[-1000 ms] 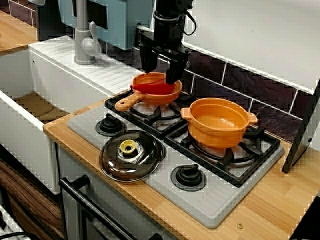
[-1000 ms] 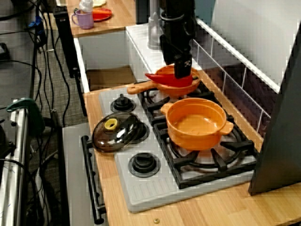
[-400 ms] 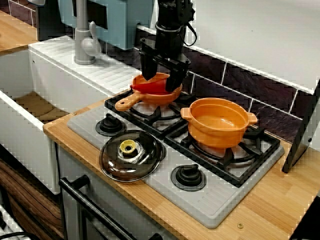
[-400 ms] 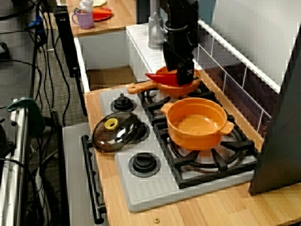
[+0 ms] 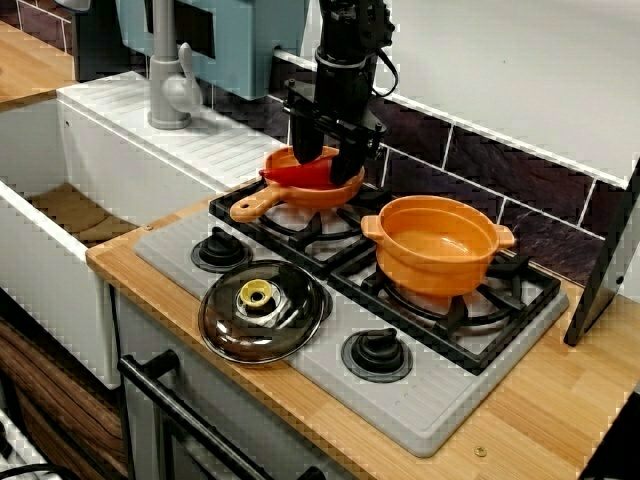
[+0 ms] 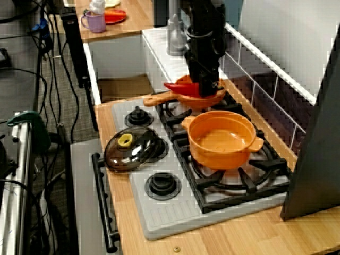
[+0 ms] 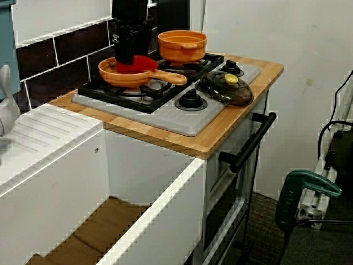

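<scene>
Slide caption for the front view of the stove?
Pincer down at a red object in the orange frying pan; orange pot beside it, glass lid at the stove front.

All-black robot arm (image 5: 343,60) with a two-fingered gripper (image 5: 326,160)
The arm is matt black throughout, with a round wrist section above a boxy gripper body. It has two broad, flat fingers (image 5: 301,145). A thin black cable (image 5: 386,62) loops beside the wrist, and one finger bears a small white mark (image 6: 213,83).

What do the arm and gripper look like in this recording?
The arm is black all over, a round column ending in a blocky wrist. The gripper is also black, with two flat, straight fingers. A thin black cable loops out beside the wrist.
</scene>
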`<move>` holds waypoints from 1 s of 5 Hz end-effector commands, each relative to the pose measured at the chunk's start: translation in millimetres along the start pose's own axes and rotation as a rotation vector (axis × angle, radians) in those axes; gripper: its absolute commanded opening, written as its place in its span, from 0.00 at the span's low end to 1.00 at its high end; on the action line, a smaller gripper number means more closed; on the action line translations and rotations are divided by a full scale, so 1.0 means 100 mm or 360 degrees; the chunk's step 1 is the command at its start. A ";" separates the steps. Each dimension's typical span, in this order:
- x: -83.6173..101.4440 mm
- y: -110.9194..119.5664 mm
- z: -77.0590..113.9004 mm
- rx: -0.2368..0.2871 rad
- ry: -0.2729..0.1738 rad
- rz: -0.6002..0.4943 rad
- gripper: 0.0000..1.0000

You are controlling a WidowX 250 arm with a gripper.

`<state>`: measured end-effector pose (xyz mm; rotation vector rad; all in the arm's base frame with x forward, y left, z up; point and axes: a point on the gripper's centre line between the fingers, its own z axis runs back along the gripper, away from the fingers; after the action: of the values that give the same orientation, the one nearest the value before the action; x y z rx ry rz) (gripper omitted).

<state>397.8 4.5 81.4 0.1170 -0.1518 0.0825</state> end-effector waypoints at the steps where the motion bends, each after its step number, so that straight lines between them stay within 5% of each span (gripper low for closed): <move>1: 0.01 0.04 0.22 -0.0030 -0.0055 -0.0013 0.00; 5: -0.03 -0.02 0.52 -0.0080 -0.0071 -0.0009 0.00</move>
<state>385.1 -4.4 98.1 0.0715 -0.1117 0.0752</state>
